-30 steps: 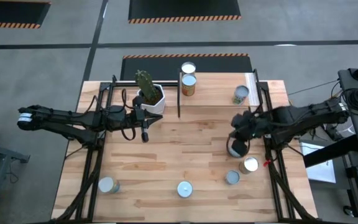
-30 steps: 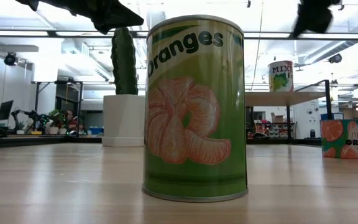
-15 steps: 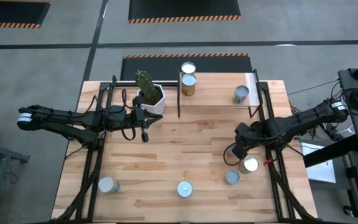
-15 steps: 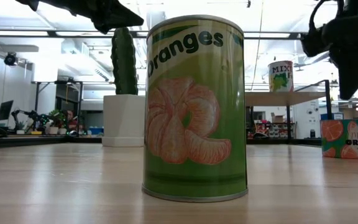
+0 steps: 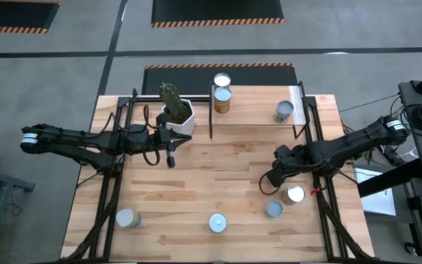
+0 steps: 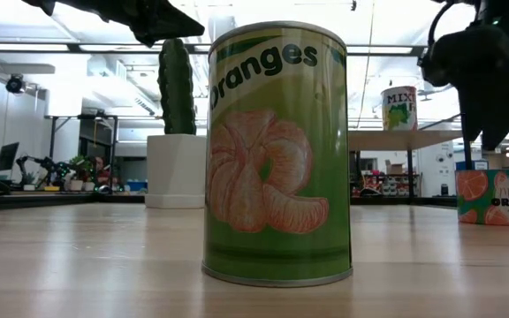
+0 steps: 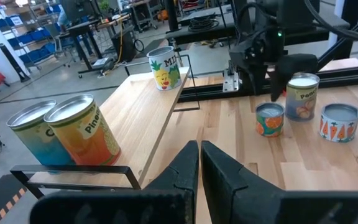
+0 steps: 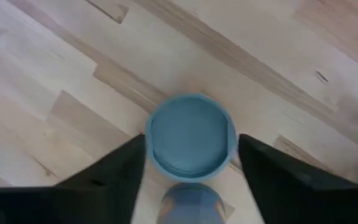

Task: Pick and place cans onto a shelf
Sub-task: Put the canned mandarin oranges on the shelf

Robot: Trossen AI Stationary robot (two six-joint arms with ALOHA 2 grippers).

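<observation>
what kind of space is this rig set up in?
Probably a robotics lab or workshop. The wooden table stands on grey concrete floor with hazard-striped mats. Behind it the left wrist view shows blue storage bins and a cart trailing cables.

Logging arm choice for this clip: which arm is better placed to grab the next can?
Right. The right gripper hangs open directly over a can, fingers on either side. The left gripper waits near the cactus pot.

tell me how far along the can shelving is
Done: three cans stand on the shelf. In hand: the right gripper hangs open over a can, not yet gripping. Left: that can plus four more cans on the table; left gripper waits shut near the cactus pot.
</observation>
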